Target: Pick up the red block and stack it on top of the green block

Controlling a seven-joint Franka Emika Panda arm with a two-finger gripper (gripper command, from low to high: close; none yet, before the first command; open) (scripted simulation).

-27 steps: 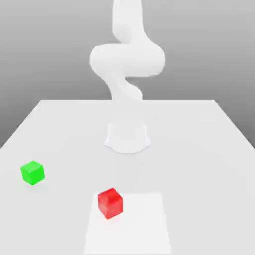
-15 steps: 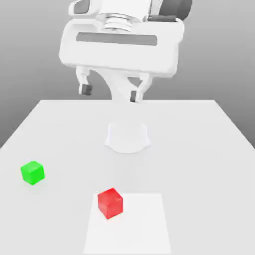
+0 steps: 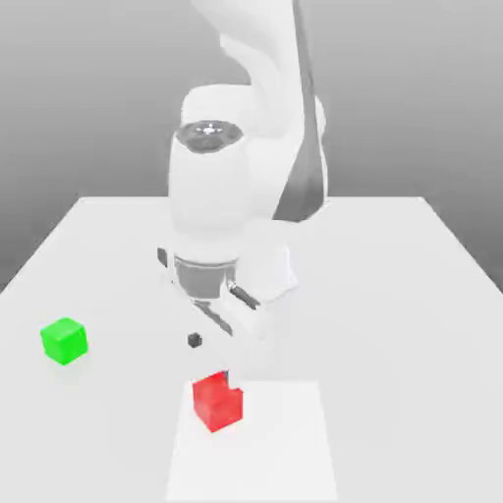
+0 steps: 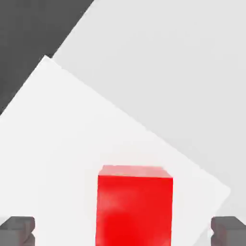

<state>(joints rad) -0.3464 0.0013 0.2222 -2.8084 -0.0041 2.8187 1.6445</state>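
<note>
The claw [image 3: 212, 356] hangs wide open just above the red block [image 3: 217, 402], which sits on the desk [image 3: 393, 295]; the green block [image 3: 64, 340] stands well apart.

One red block [image 3: 217, 402], one green block [image 3: 64, 340].

Bright even light, faint shadows, soft render, no glare.
</note>
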